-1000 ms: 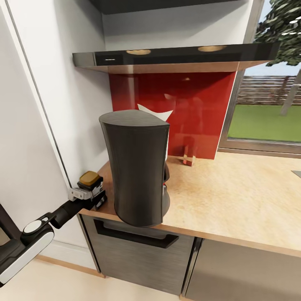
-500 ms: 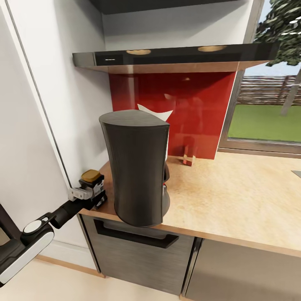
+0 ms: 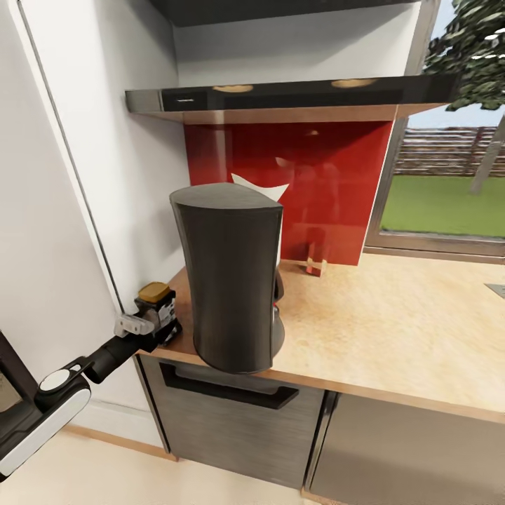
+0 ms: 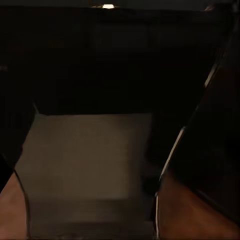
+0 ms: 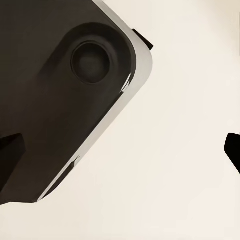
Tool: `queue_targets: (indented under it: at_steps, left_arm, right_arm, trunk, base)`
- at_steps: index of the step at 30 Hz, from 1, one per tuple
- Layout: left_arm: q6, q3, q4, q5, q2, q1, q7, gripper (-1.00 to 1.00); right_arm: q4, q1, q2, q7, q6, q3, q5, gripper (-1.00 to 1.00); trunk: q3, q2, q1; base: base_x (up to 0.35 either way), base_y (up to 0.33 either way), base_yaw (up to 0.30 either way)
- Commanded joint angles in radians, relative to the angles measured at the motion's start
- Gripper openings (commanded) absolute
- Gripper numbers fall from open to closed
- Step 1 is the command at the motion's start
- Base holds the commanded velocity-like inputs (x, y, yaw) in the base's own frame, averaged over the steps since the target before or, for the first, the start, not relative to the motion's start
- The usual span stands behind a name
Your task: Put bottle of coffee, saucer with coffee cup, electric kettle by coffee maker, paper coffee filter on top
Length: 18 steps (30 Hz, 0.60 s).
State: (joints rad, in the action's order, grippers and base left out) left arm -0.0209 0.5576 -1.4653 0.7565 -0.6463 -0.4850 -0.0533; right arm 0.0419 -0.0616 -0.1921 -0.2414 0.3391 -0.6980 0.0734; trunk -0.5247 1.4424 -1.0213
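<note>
The tall dark grey coffee maker (image 3: 228, 280) stands near the front left of the light wood countertop (image 3: 393, 330). The tip of a white paper coffee filter (image 3: 261, 188) shows behind its top. To its left, at the countertop's left corner, the bottle of coffee (image 3: 155, 292) with its amber lid stands upright between the fingers of my left gripper (image 3: 154, 324), which is open around it. In the left wrist view the dark jar's pale label (image 4: 85, 165) is very close. The black kitchen shelf (image 3: 294, 95) hangs above. My right gripper (image 5: 122, 150) is open over pale floor.
A white wall panel (image 3: 105, 175) stands right beside the bottle. A red backsplash (image 3: 330, 175) backs the counter, with a small clear item (image 3: 315, 266) at its foot. Dark drawer fronts (image 3: 224, 414) lie below. A sink corner (image 3: 496, 289) and a window (image 3: 449, 182) are at right.
The whole head view has shifted slightly. The bottle in my left gripper has stayed at the countertop's left corner and now stands a little more upright.
</note>
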Motion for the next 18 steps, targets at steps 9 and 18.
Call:
queue_targets:
  at_steps: [9,18]
  left_arm:
    - [-0.002,0.002,0.000,0.010,-0.001,-0.001,-0.002,1.00]
    - [-0.002,0.002,0.000,0.011,-0.001,-0.001,-0.002,1.00]
  right_arm:
    - [0.003,-0.001,0.000,-0.006,0.006,-0.005,0.008,1.00]
    - [0.003,-0.001,0.000,-0.006,0.006,-0.005,0.008,1.00]
  trunk:
    - [-0.001,0.001,0.000]
    - [-0.001,0.001,0.000]
  base:
    - [-0.112,0.000,0.000]
    - [-0.193,0.000,0.000]
